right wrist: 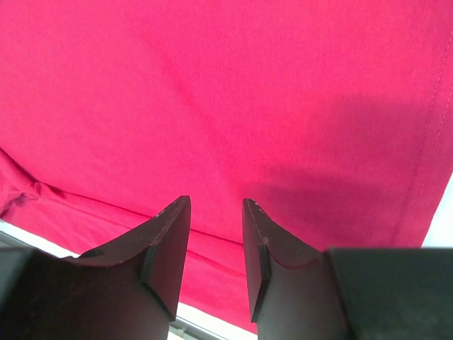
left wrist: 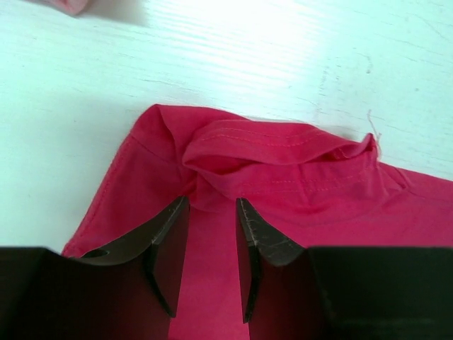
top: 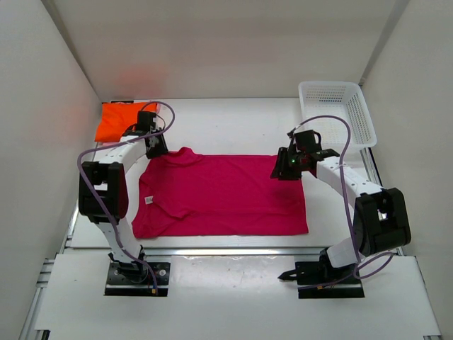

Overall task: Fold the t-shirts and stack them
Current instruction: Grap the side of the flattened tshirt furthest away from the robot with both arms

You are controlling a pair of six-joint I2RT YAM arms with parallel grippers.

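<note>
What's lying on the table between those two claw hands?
The magenta t-shirt, spread flat, fills the stretch between the left gripper and the right gripper; the top external view shows it best.

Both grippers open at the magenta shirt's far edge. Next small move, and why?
Probably lower both and pinch that edge. The shirt lies flat, unfolded; the left gripper straddles a bunched fold at its far left corner, the right gripper hangs open over the far right, holding nothing. Both ends pinched would allow a fold toward the near edge.
</note>
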